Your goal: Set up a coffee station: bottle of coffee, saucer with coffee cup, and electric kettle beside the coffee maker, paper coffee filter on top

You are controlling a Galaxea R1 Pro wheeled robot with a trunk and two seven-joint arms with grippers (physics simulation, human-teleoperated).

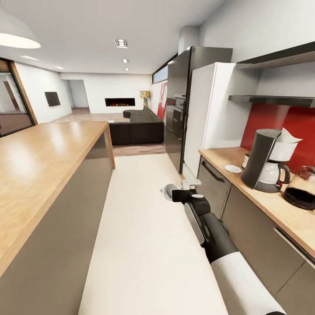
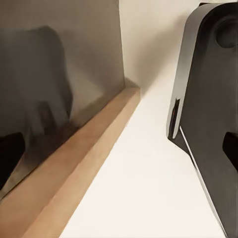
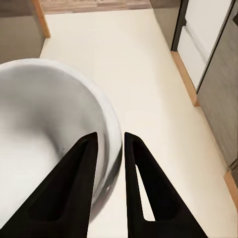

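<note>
Head view: right arm reaches fwd over the pale floor, right gripper (image 1: 189,187) clamped on the coffee cup (image 1: 169,191), cup carried in the aisle just off the kitchen countertop (image 1: 227,158), level w/ its near cabinet fronts. On the countertop: saucer (image 1: 232,168) lying flat near the front edge, just left of the coffee maker (image 1: 266,162), which stands upright against the red backsplash w/ a white paper filter (image 1: 286,137) sticking out of its top. Electric kettle (image 1: 300,194) sits right beside the coffee maker, on the near side. Kitchen shelf (image 1: 273,99), black board, on the wall above. Bottle of coffee – can't make it out. Wooden island (image 1: 48,153) on the left, fridge (image 1: 210,116) past the counter's end.

Right wrist view: black fingers (image 3: 74,191) nipped on the cup's rim (image 3: 111,148), one inside the bowl, one outside, white bowl big in front, floor beyond.

Left wrist view: cabinet side (image 2: 59,64), wooden kickboard (image 2: 84,163), dark robot body part (image 2: 208,114); left gripper's state can't tell
</note>
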